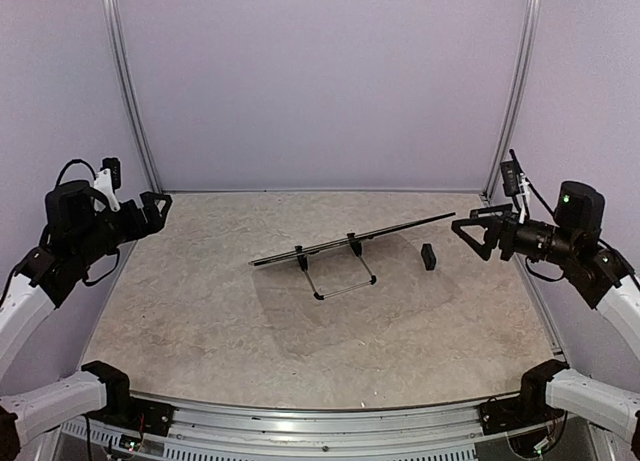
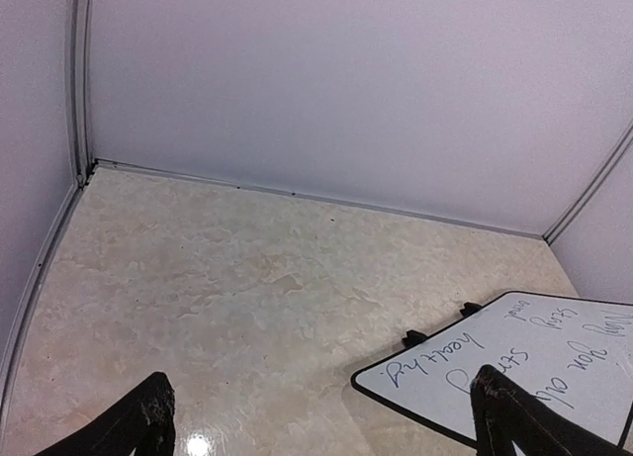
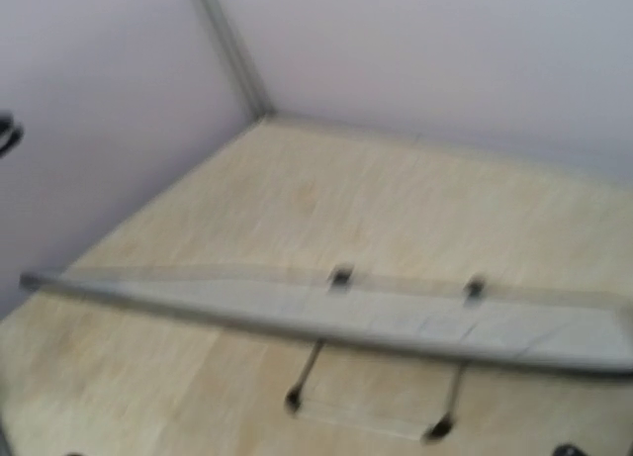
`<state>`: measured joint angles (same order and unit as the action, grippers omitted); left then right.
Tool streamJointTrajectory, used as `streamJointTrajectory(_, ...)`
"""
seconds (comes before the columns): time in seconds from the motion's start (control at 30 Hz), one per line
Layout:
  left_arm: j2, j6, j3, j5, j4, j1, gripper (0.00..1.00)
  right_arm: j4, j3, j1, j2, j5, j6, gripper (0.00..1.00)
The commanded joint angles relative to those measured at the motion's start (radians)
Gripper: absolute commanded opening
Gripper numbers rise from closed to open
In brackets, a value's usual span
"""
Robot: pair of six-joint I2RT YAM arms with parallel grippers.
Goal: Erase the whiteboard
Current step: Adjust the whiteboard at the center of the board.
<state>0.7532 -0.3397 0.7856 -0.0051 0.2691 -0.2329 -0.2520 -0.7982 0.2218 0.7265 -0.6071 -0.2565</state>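
The whiteboard (image 1: 350, 240) stands tilted on its wire stand (image 1: 340, 273) in the middle of the table and is seen almost edge-on from above. In the left wrist view its white face (image 2: 554, 362) carries dark handwriting at the lower right. In the blurred right wrist view it (image 3: 346, 313) is a thin grey strip across the frame. My left gripper (image 1: 152, 213) is open and empty, raised at the far left, well away from the board. My right gripper (image 1: 474, 233) is open and empty, raised just right of the board's right end.
A small black eraser block (image 1: 428, 257) stands on the table right of the board's stand, below my right gripper. Purple walls with metal corner posts (image 1: 130, 91) enclose the beige tabletop (image 1: 200, 301). The left fingers (image 2: 134, 426) frame bare table.
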Motion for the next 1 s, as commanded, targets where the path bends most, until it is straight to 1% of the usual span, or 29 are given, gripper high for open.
streamJointTrajectory(0.0, 0.011, -0.021, -0.034, 0.031, -0.034, 0.02, 0.99, 0.054, 0.078, 0.135, 0.042, 0.056, -0.021, 0.99)
streamJointTrajectory(0.13, 0.013, -0.038, -0.05, 0.071, -0.052, 0.026, 0.99, 0.112, 0.123, 0.332, 0.163, 0.226, -0.03, 0.99)
streamJointTrajectory(0.23, 0.015, -0.041, -0.054, 0.079, -0.057, 0.031, 0.99, 0.187, 0.143, 0.463, 0.293, 0.381, -0.054, 0.99)
streamJointTrajectory(0.3, 0.011, -0.037, -0.059, 0.087, -0.061, 0.033, 0.99, 0.234, 0.142, 0.502, 0.371, 0.462, -0.087, 0.99)
streamJointTrajectory(0.33, 0.006, -0.033, -0.063, 0.096, -0.065, 0.034, 0.99, 0.248, 0.141, 0.512, 0.404, 0.476, -0.114, 0.99)
streamJointTrajectory(0.47, -0.007, -0.016, -0.084, 0.162, -0.094, 0.033, 0.99, 0.393, 0.16, 0.537, 0.471, 0.466, -0.211, 0.99)
streamJointTrajectory(0.53, -0.008, -0.01, -0.092, 0.184, -0.1, 0.033, 0.99, 0.397, 0.162, 0.545, 0.5, 0.506, -0.234, 0.99)
streamJointTrajectory(0.6, -0.008, -0.01, -0.095, 0.195, -0.103, 0.033, 0.99, 0.385, 0.161, 0.558, 0.535, 0.561, -0.239, 0.98)
streamJointTrajectory(0.7, -0.006, -0.011, -0.098, 0.225, -0.114, 0.04, 0.99, 0.43, 0.192, 0.592, 0.581, 0.613, -0.235, 0.94)
streamJointTrajectory(0.87, -0.012, -0.022, -0.108, 0.257, -0.132, 0.064, 0.99, 0.594, 0.287, 0.702, 0.603, 0.771, -0.209, 0.93)
streamJointTrajectory(0.97, -0.024, -0.024, -0.111, 0.251, -0.133, 0.066, 0.99, 0.673, 0.321, 0.781, 0.629, 0.892, -0.15, 0.92)
